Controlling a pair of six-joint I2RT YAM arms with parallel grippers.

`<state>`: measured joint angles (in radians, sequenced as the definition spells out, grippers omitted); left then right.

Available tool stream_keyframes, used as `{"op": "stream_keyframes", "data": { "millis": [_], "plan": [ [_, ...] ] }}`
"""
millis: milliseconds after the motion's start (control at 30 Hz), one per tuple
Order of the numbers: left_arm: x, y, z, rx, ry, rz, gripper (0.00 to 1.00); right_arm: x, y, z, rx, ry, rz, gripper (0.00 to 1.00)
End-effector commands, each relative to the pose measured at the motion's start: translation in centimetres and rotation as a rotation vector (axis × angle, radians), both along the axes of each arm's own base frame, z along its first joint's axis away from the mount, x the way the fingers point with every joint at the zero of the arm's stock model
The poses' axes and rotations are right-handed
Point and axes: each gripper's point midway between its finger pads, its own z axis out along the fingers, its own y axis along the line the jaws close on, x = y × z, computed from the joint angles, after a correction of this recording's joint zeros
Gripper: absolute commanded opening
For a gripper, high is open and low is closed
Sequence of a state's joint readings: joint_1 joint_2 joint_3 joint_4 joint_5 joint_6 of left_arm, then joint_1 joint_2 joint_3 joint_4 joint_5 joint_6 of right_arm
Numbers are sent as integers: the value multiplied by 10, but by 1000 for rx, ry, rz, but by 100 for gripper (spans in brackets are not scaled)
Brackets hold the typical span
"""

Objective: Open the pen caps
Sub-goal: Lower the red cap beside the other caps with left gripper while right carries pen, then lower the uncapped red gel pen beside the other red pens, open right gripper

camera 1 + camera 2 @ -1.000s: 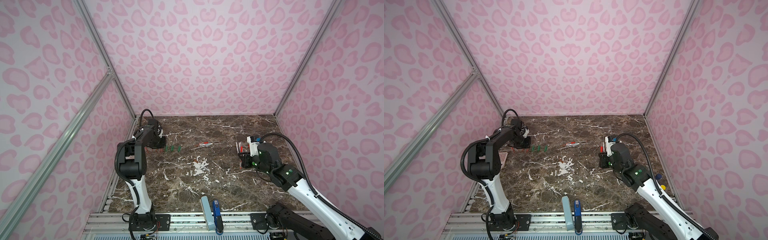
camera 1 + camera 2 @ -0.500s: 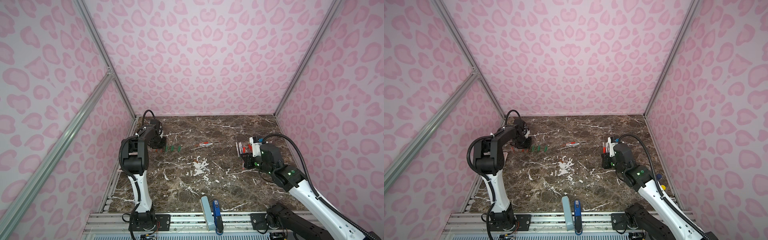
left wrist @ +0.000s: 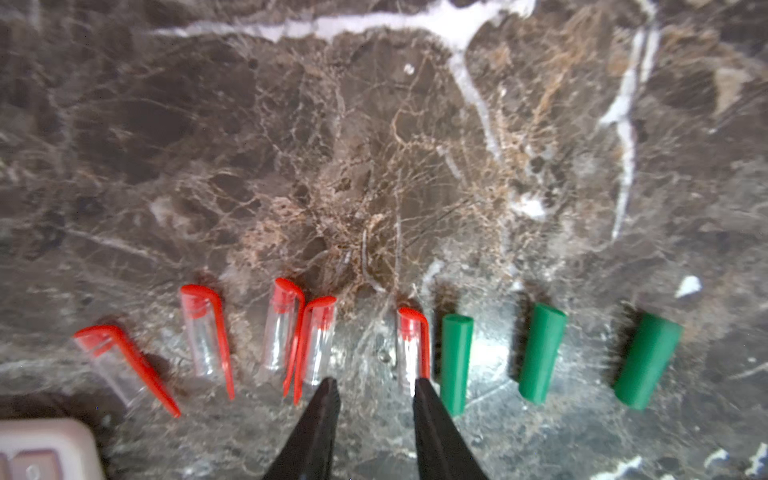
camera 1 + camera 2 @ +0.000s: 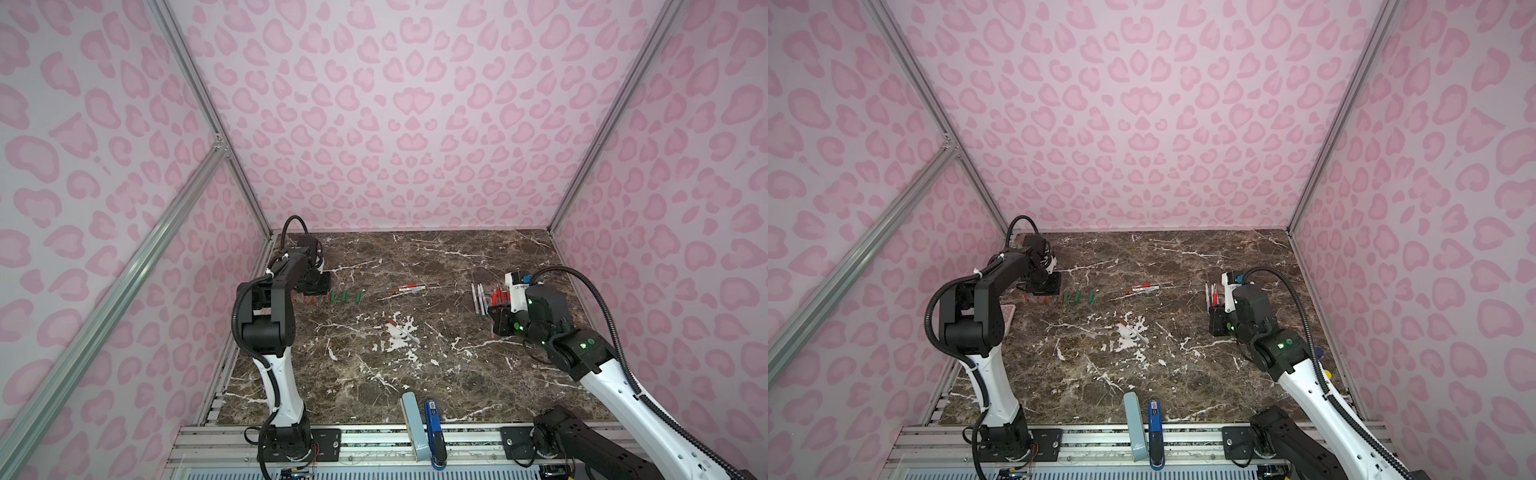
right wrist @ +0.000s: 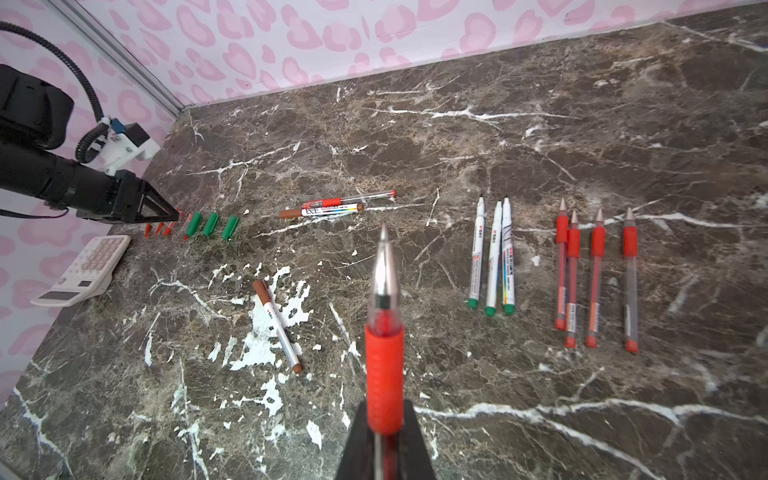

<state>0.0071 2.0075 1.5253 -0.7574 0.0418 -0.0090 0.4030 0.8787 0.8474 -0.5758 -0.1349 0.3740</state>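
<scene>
Red uncapped pen point(image 5: 384, 361) gripped lengthwise in the right fingers point(image 5: 357, 453), bare red pens point(image 4: 500, 297) lying near at two o'clock, left fingers point(image 3: 318, 419) narrowly parted beside a red-clipped cap point(image 3: 409, 345) on the tabletop point(image 3: 374, 124).

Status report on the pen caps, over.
Left gripper open over loose red caps. Right gripper shut on uncapped red pen. Three capped pens mid-table. Nothing blocking.

The pen caps point(image 4: 345, 295) lie in a row left, the pens point(image 4: 480, 300) right, a pen pair point(image 4: 407, 288) between.
</scene>
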Motion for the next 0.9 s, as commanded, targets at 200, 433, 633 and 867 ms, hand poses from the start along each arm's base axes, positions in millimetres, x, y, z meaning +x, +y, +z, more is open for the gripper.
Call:
{"op": "stream_keyframes", "data": {
  "millis": [200, 433, 633, 867],
  "plan": [
    [-23, -27, 79, -105, -203, -42, 43, 23, -31, -15, -80, 87, -80, 0],
    [-61, -41, 118, -180, -379, -89, 62, 51, -68, -28, -181, 174, -168, 0],
    [-90, -51, 142, -227, -530, -142, 81, 73, -107, -44, -224, 236, -256, 0],
    [-112, -56, 158, -259, -644, -194, 92, 90, -148, -70, -292, 361, -317, 0]
  ]
}}
